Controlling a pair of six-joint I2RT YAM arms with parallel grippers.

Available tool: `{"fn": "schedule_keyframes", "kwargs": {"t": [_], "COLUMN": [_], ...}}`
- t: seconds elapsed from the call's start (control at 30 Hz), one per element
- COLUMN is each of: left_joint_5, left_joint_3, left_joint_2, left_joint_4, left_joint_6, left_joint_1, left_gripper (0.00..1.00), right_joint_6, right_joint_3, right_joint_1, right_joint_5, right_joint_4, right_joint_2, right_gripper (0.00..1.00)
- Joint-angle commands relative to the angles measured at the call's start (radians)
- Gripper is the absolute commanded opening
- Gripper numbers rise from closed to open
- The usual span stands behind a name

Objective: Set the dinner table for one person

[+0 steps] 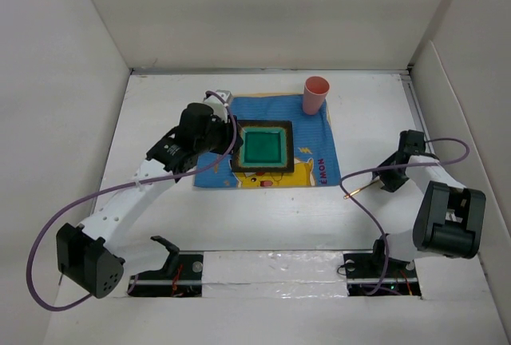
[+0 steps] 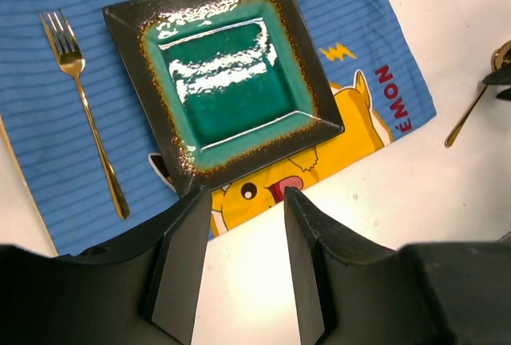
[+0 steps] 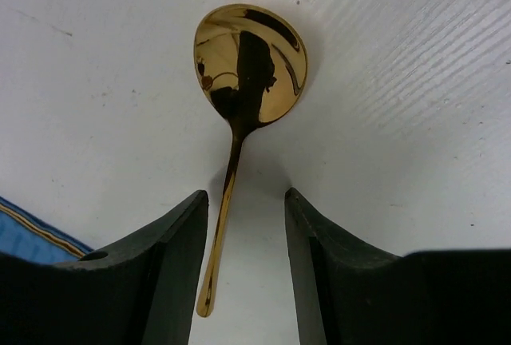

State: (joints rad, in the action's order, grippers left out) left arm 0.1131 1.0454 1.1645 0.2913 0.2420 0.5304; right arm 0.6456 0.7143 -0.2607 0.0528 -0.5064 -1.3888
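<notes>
The right tool (image 3: pixel 245 197) is hanging open, with its two dark fingers (image 3: pixel 172 265) sitting on either side of the gold spoon's (image 3: pixel 250 61) thin handle and not pinching it. The spoon is lying flat on the white bench (image 1: pixel 263 217), near the right edge of the blue mat (image 2: pixel 343 1). The bench is lying under everything, with white walls around it. I think the spoon step is going on. Next the fingers are needing to close, lift the spoon and carry it left onto the mat strip beside the plate (image 2: pixel 223 73). That strip is looking narrow, and the cup (image 1: pixel 315 93) is standing at its far corner. The left tool (image 2: pixel 247 193) is hovering open and empty over the mat's near edge, and the fork (image 2: pixel 80 105) is lying left of the plate.
</notes>
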Motion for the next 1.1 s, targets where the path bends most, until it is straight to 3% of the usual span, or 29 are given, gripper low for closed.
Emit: {"fn": "schedule_keyframes", "kwargs": {"t": [0.0,0.07,0.17,0.2,0.27,0.4,0.67,0.77,0.87,1.07], "left_joint_5": [0.016,0.010,-0.004,-0.004,-0.015,-0.032,0.016,0.022,0.002,-0.015], "left_joint_3": [-0.005,-0.016,-0.028,-0.030,-0.039,-0.047,-0.019,-0.013,0.007,0.034], "left_joint_2": [-0.023,-0.037,-0.043,-0.043,-0.048,-0.043,0.043,0.072,0.101,0.107], "left_joint_4": [-0.004,-0.009,-0.003,-0.003,-0.004,-0.006,-0.023,-0.038,-0.037,-0.029], "left_joint_6": [-0.017,-0.017,-0.020,-0.023,-0.026,-0.026,-0.012,0.002,0.022,0.025], "left_joint_1": [-0.001,-0.001,-0.001,-0.001,-0.001,-0.001,-0.001,-0.001,-0.001,-0.001], "left_gripper": [0.39,0.39,0.38,0.38,0.38,0.38,0.38,0.38,0.38,0.38], "right_joint_6": [0.012,0.012,0.020,0.022,0.022,0.022,-0.084,-0.122,-0.187,-0.282], "right_joint_3": [0.050,0.056,0.060,0.066,0.076,0.111,0.431,0.496,0.542,0.669], "right_joint_1": [-0.003,-0.003,-0.003,0.006,0.006,0.028,0.191,0.308,0.461,0.570], "right_joint_5": [0.021,0.019,0.013,0.012,0.012,0.044,0.015,-0.045,-0.226,-0.244], "right_joint_4": [0.062,0.066,0.068,0.060,0.046,-0.003,-0.047,-0.066,-0.038,-0.096], "right_joint_2": [-0.041,-0.067,-0.108,-0.121,-0.122,-0.050,0.080,0.019,-0.096,-0.280], "right_gripper": [0.48,0.47,0.31,0.15,0.01,0.00,0.00,0.00,0.00,0.00]}}
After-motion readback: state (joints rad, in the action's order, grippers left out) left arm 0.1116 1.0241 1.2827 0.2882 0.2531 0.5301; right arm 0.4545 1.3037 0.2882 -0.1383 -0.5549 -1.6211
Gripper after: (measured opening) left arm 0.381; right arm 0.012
